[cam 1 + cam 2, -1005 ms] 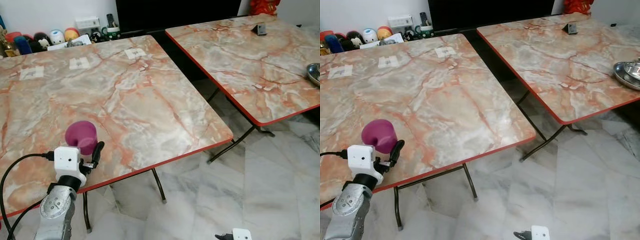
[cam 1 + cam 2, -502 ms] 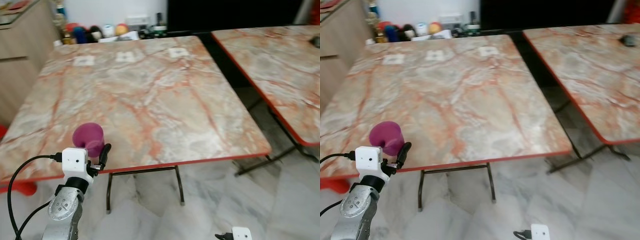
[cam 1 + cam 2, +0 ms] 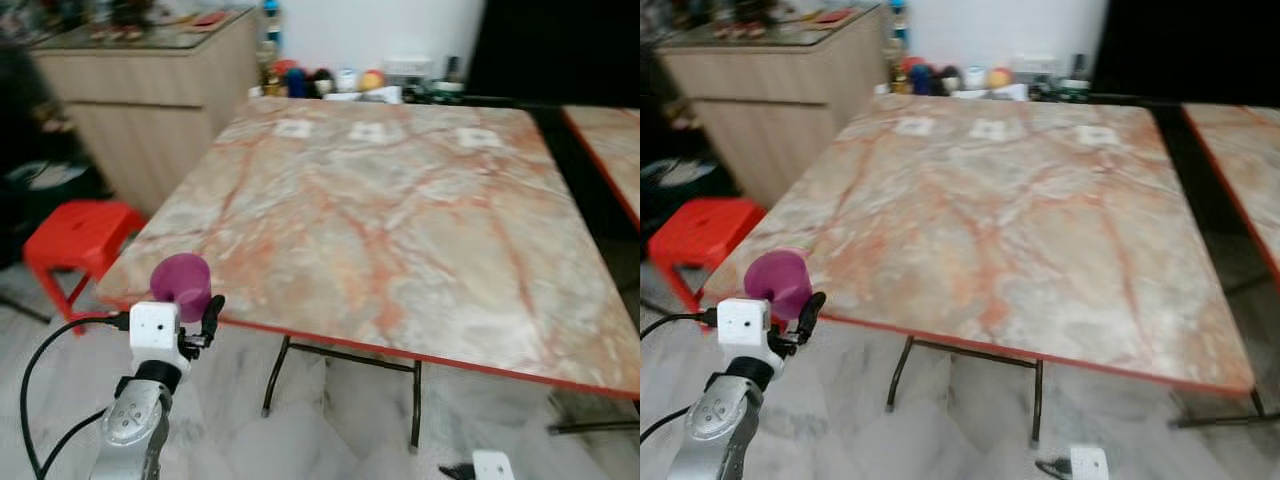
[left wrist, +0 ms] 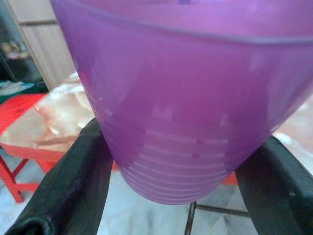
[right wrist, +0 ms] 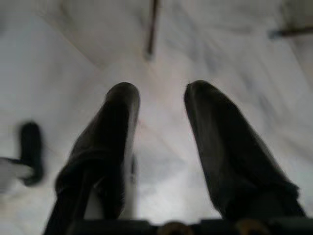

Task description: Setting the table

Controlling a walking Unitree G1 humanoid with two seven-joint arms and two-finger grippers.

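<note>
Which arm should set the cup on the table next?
Left. The left gripper already clamps the purple cup at the marble table corner; the right gripper hangs low, open and empty, over the floor.

L silver arm is raised at lower left of head views, wrist w/ white camera block on top, black cable looped off to the side. Left gripper is clamped on a purple plastic cup, one black finger pressed to each side of cup wall, cup held upright. R arm is hung low & idle; right gripper is pointed down at floor, fingers set apart, nothing between them.
</note>
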